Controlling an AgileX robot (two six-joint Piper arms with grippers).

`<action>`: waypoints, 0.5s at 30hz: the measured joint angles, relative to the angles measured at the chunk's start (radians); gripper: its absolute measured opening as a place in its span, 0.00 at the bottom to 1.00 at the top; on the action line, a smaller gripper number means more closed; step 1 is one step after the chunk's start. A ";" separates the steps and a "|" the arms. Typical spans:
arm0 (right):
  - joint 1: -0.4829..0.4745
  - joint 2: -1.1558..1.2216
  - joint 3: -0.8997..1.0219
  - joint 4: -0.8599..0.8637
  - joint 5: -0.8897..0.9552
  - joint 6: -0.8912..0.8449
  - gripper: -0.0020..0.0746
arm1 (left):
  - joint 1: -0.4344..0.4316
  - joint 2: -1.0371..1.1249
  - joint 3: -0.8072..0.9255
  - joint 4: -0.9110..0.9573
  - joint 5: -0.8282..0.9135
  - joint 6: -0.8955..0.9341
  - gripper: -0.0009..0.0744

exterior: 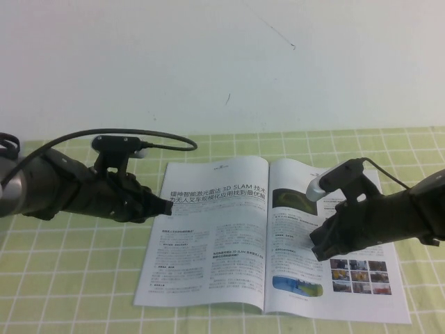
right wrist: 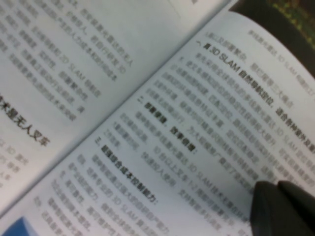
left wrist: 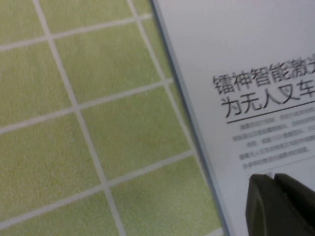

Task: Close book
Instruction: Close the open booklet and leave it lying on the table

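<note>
An open book (exterior: 229, 236) with white printed pages lies flat on the green checked cloth (exterior: 69, 278). My left gripper (exterior: 165, 207) is shut, its tips at the left page's outer edge near the black headline. In the left wrist view the left gripper (left wrist: 273, 178) has its dark fingers pressed together over the white page (left wrist: 256, 54). My right gripper (exterior: 318, 249) is shut and rests over the right page, near the spine. The right wrist view shows the right gripper (right wrist: 277, 186) with both fingers together just above the lines of print (right wrist: 187, 128).
A white wall (exterior: 222, 62) rises behind the table. A black cable (exterior: 160, 136) loops over the left arm. Green cloth lies bare to the left of the book and along the front edge.
</note>
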 joint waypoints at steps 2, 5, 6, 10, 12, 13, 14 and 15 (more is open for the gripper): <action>0.000 0.007 -0.002 0.000 0.008 0.000 0.02 | 0.000 0.033 -0.002 0.004 -0.014 0.000 0.01; -0.002 0.014 -0.005 0.000 0.014 0.002 0.02 | 0.000 0.066 -0.002 0.007 -0.027 0.001 0.01; -0.002 0.016 -0.008 0.000 0.017 0.002 0.02 | 0.000 0.068 -0.004 0.007 -0.033 0.001 0.01; -0.002 0.018 -0.010 0.000 0.019 0.002 0.02 | 0.000 0.075 -0.010 0.008 -0.036 0.001 0.01; -0.002 0.018 -0.010 0.000 0.021 0.004 0.02 | -0.002 0.075 -0.010 0.010 -0.038 -0.007 0.01; -0.002 0.018 -0.010 0.000 0.021 0.004 0.02 | -0.005 0.075 -0.010 0.010 -0.041 -0.014 0.01; -0.002 0.018 -0.010 0.000 0.021 0.004 0.02 | -0.009 0.075 -0.010 0.010 -0.040 -0.023 0.01; -0.002 0.018 -0.010 0.002 0.021 0.004 0.02 | -0.011 0.075 -0.010 0.008 -0.040 -0.026 0.01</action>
